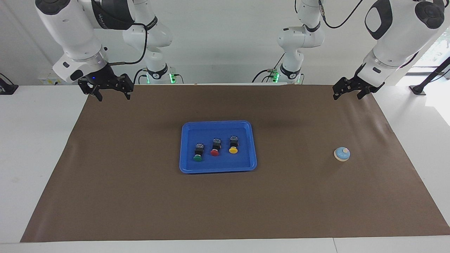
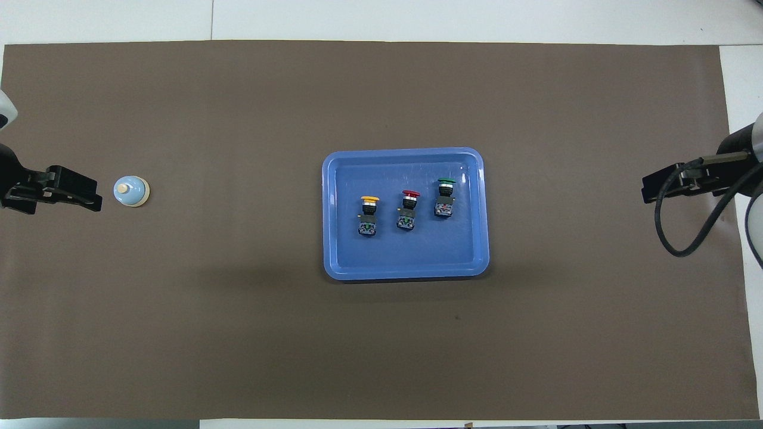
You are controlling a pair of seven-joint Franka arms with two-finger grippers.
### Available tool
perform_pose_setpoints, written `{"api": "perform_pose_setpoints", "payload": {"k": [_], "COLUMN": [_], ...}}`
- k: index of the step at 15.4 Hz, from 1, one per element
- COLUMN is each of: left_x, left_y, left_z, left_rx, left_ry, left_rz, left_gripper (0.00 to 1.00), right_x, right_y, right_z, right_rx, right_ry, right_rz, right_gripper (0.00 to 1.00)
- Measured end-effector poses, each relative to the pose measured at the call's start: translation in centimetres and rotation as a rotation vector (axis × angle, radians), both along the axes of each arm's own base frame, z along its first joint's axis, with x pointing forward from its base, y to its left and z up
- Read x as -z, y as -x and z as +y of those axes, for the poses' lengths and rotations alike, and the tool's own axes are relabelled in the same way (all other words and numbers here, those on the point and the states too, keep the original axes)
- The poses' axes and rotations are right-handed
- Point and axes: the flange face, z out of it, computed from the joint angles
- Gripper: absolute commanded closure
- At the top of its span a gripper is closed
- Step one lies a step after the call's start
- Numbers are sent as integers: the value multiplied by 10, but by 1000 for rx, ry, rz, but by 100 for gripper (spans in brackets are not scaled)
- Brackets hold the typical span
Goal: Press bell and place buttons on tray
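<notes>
All three buttons (image 1: 214,148) lie in the blue tray (image 1: 218,170); the bell (image 1: 342,154) sits toward the left arm's end. Both left claw (image 1: 346,92) and right claw (image 1: 110,93) hang open, empty. The bell may be unpressed; a glancing press could skid it.

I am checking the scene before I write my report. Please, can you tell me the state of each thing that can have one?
tray: flat on the brown mat, holds all three buttons.
green button: lying in the tray.
red button: lying in the tray.
yellow button: lying in the tray.
bell: upright on the mat, untouched.
left gripper: open, empty, raised.
right gripper: open, empty, raised.
</notes>
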Motion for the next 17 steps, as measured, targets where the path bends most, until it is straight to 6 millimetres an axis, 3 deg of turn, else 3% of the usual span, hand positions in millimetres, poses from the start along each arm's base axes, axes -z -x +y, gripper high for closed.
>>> {"api": "perform_pose_setpoints", "payload": {"k": [14,15,17], "left_x": [0,0,-2], "left_y": [0,0,-3], "left_z": [0,0,0], "left_rx": [-1,-2,-4], "left_ry": [0,0,1], "left_rz": [0,0,-28], "left_gripper": [0,5,90], "right_x": [0,0,0], "right_y": [0,0,0], "right_z": [-1,-1,-1], "right_rx": [2,2,2], "right_ry": [0,0,0], "right_rz": [0,0,0], "right_gripper": [0,0,0]}}
